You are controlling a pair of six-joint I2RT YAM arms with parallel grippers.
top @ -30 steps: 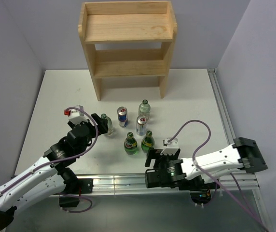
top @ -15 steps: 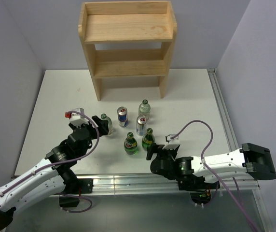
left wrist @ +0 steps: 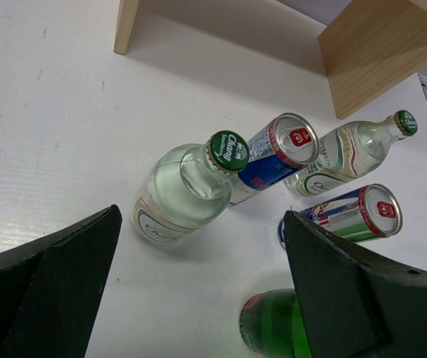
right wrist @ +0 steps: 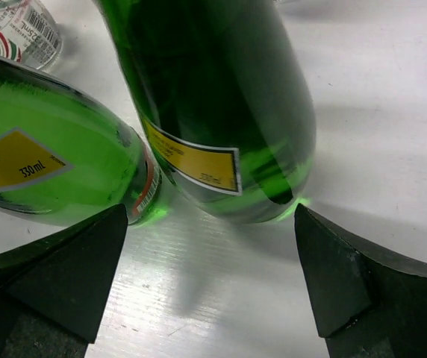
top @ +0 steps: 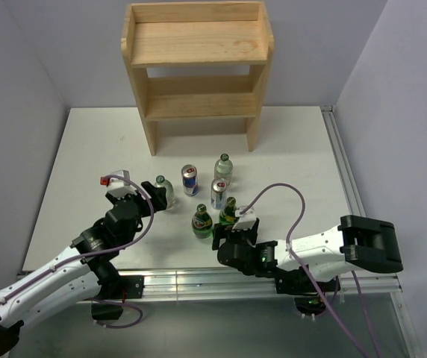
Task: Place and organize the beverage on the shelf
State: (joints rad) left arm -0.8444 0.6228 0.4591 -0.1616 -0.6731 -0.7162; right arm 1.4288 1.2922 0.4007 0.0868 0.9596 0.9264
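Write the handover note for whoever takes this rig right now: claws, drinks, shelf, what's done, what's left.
Left claw: open, facing the nearer clear bottle, not gripping.
Right claw: open, at the base of the dark green bottle, not gripping.
All six drinks stand on the table before the shelf: those two, another clear bottle, a lighter green bottle, a blue can, a silver can.
Done: nothing shelved.
Left: grasp and shelve all six, neatly.

Bright, diffuse overhead light; the shelf casts a soft shadow on the table beneath; the dark green bottle throws faint shadow toward 3 o'clock (green glow at its base); wrist views splay bottles outward.
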